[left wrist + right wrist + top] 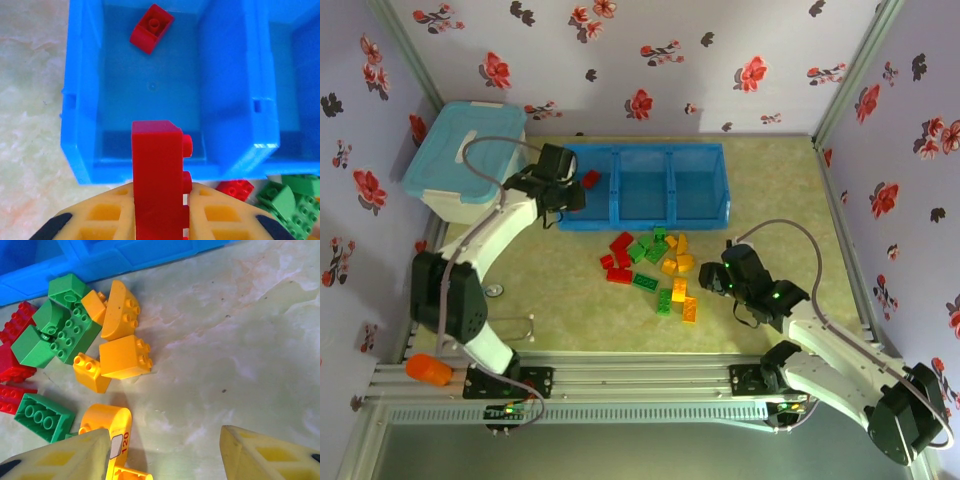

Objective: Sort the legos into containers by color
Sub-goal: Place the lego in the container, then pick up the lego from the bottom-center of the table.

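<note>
My left gripper is shut on a long red brick, held upright above the near wall of the blue tray's left compartment. One red brick lies inside that compartment, also seen from above. The left gripper hangs over the tray's left end. A pile of red, green and yellow bricks lies on the table in front of the tray. My right gripper stands open just right of the pile, its left finger beside a curved yellow piece marked 120, with a yellow block and green bricks beyond.
A pale blue lidded tub stands left of the tray, close to the left arm. The tray's middle and right compartments hold nothing. Bare tabletop lies to the right of the pile. Flowered walls close in the table.
</note>
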You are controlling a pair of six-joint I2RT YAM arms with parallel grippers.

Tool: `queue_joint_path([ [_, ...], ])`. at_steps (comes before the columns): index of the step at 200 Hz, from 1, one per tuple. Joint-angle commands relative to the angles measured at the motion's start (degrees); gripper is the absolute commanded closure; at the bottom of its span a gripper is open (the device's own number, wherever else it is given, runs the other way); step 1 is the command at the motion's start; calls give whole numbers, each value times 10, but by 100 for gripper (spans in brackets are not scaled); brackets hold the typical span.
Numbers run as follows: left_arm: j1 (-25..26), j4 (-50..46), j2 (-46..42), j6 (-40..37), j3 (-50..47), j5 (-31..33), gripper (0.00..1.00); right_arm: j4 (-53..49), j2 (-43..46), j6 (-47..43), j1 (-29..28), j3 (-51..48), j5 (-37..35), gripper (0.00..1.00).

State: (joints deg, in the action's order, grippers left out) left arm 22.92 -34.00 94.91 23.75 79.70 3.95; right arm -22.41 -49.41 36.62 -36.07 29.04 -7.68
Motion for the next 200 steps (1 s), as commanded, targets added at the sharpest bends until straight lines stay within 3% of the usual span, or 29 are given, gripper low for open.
queue_joint_path([
  [1, -14, -9, 45, -21, 54, -17, 78, -13, -8, 9, -9, 19, 11, 41],
  [29, -23, -23, 88, -26, 103, -25, 74, -13, -12, 12, -20, 21, 12, 40],
  [41, -26, -33, 100, -28, 122, -24, 58, -10, -15, 20, -24, 22, 15, 39],
  [54, -28, -46, 107, -27, 140, -24, 22, -2, -21, 26, -30, 24, 24, 39],
  [64, -27, -57, 104, -27, 147, -20, 15, -1, -27, 27, -35, 30, 22, 38],
  [110, 5, -38, -8, -30, 66, 4, 14, -21, -61, 16, -56, 61, 5, 37],
  [160, 48, 57, -212, 11, -150, 7, 17, -54, -115, 18, -90, 98, -22, 36],
  [200, 91, 60, -314, 62, -270, 14, 18, -61, -173, 40, -119, 130, -32, 36],
])
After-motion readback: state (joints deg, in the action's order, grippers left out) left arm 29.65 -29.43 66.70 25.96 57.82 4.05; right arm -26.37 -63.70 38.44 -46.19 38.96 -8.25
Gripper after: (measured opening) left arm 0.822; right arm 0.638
